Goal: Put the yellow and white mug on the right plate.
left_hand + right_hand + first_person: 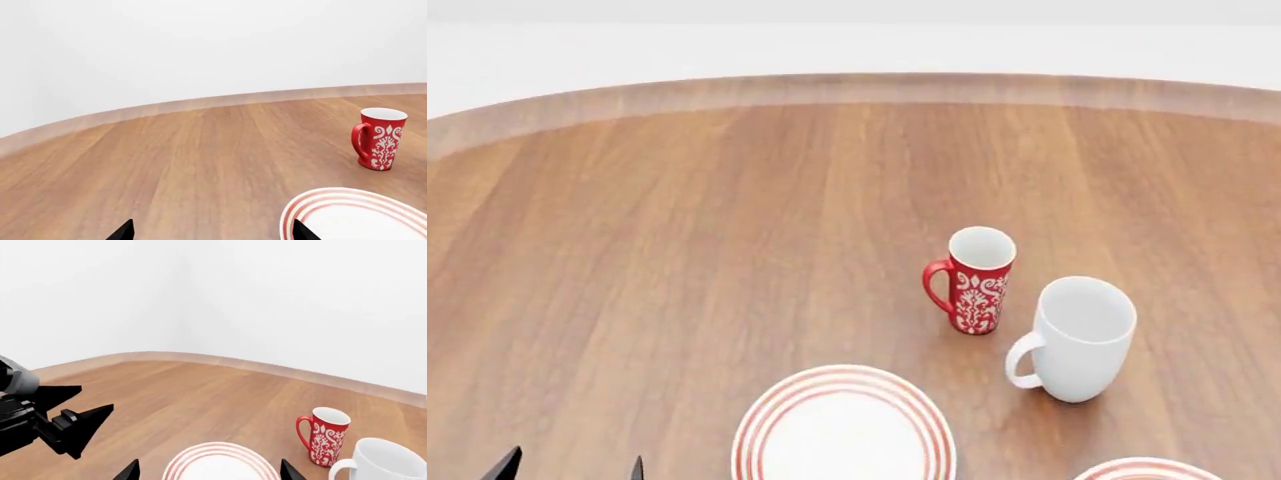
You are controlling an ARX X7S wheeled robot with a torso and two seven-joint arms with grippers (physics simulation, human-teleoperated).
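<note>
The yellow and white mug is out of view in every frame. The right plate (1148, 467), white with red rings, shows only as a sliver at the head view's bottom edge. My left gripper (571, 470) is open and empty, low over the table at the near left. It also shows in its own view (213, 235) and in the right wrist view (97, 397). My right gripper (210, 474) is open and empty, with its jaws short of the left plate (220, 450). It is not in the head view.
A tall red white-patterned mug (978, 282) stands mid-table, also showing in the left wrist view (380, 140) and the right wrist view (327, 437). A plain white mug (1081, 340) stands beside it on the right and shows in the right wrist view (380, 460). The left plate (843, 374) lies near the front and shows in the left wrist view (353, 196).
</note>
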